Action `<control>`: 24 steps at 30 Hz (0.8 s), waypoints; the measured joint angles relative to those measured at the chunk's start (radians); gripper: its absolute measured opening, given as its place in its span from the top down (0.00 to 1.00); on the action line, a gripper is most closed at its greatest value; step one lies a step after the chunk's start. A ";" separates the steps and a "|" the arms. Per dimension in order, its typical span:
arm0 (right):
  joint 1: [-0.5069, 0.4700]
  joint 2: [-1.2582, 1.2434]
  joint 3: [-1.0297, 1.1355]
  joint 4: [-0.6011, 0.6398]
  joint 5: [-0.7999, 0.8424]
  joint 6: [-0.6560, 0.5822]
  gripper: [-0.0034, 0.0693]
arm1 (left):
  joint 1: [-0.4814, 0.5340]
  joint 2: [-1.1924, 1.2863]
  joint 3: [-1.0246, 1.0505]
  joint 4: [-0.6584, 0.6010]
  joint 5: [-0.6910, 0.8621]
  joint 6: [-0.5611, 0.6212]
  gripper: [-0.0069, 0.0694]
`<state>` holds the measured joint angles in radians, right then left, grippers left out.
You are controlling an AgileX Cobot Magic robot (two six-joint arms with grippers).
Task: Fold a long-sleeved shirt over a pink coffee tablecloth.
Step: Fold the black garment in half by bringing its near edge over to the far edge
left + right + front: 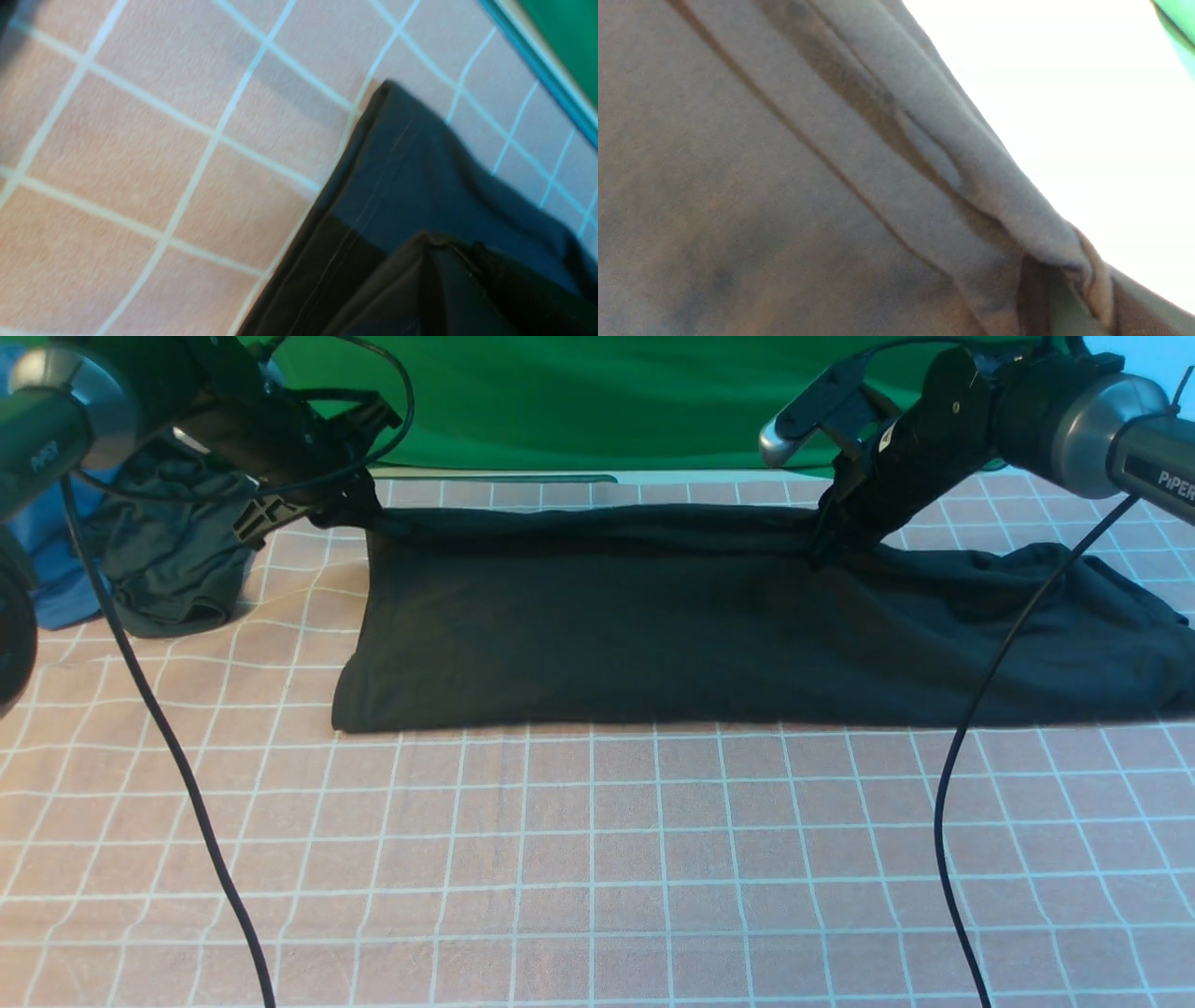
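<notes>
The black long-sleeved shirt (pixel 653 625) lies spread across the pink coffee tablecloth (pixel 597 859), its far edge lifted into a taut line between both arms. At the shirt's far left corner my left gripper (pixel 359 513) is shut on the fabric; the left wrist view shows that pinched corner (pixel 434 242) above the grid cloth (pixel 140 154). My right gripper (pixel 826 537) is shut on the far edge toward the right, and the right wrist view is filled with bunched shirt fabric (pixel 924 177) gathered at the jaws. The shirt's right part (pixel 1074 616) lies rumpled toward the table's right edge.
A dark green-black garment (pixel 173 560) bunched with blue cloth (pixel 47 569) sits at the back left. A bright green cloth (pixel 597 401) hangs behind the table. Two black cables (pixel 187 775) (pixel 962 756) hang down over the front of the tablecloth.
</notes>
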<state>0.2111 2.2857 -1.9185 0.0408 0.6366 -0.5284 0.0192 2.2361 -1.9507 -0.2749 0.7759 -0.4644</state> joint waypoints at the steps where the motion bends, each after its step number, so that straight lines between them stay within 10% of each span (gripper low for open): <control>1: -0.001 0.006 0.000 0.000 -0.009 0.007 0.84 | 0.000 0.000 0.000 -0.002 -0.012 -0.001 0.87; 17: -0.005 0.034 0.000 -0.007 -0.189 0.090 0.55 | 0.002 0.000 0.000 0.019 -0.091 -0.005 0.46; 24: -0.007 -0.025 0.000 -0.010 -0.132 0.114 0.54 | -0.027 -0.026 -0.015 -0.075 0.110 0.119 0.58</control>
<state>0.2045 2.2604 -1.9185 0.0305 0.5044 -0.4144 -0.0081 2.2099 -1.9655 -0.3494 0.8860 -0.3457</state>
